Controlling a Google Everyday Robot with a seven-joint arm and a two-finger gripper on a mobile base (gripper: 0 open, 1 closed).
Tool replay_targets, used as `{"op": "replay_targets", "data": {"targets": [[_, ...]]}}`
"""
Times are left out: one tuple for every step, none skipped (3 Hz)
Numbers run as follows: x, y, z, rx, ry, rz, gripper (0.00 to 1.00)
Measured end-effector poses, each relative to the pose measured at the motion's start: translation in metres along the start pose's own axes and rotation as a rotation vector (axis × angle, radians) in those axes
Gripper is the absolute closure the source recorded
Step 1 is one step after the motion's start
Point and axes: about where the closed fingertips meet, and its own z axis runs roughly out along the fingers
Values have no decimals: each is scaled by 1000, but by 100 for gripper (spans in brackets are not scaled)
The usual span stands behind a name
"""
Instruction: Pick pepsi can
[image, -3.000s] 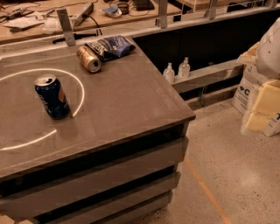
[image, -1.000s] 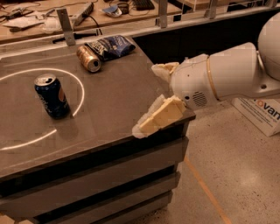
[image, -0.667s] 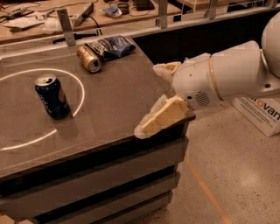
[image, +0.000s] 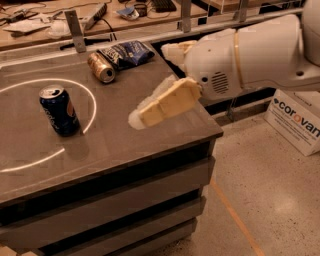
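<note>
While the wide-open gripper (image: 150, 85) is hovering well apart, the pepsi can (image: 59, 111) — likely light, slick — is inviting a mid-body grasp.

We see a white robot arm over the right side of a grey table (image: 125, 145), with a pepsi can (image: 59, 111) standing at the left.
The dark blue can stands upright inside a white circle (image: 94, 106) of light reflected on the tabletop. The gripper (image: 150, 85) hangs well to the can's right, its cream fingers (image: 165, 104) spread apart and holding nothing. A gold can (image: 101, 67) lies on its side beside a blue snack bag (image: 125, 53) at the back edge. A cardboard box (image: 295, 122) sits on the floor.
</note>
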Motion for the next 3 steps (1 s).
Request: {"op": "replay_targets", "data": {"targets": [[-20,2,31,-77,-70,14,0],[56,14,91,-126,-89,43,0],[126,18,149,-126,-77,60,0]]}}
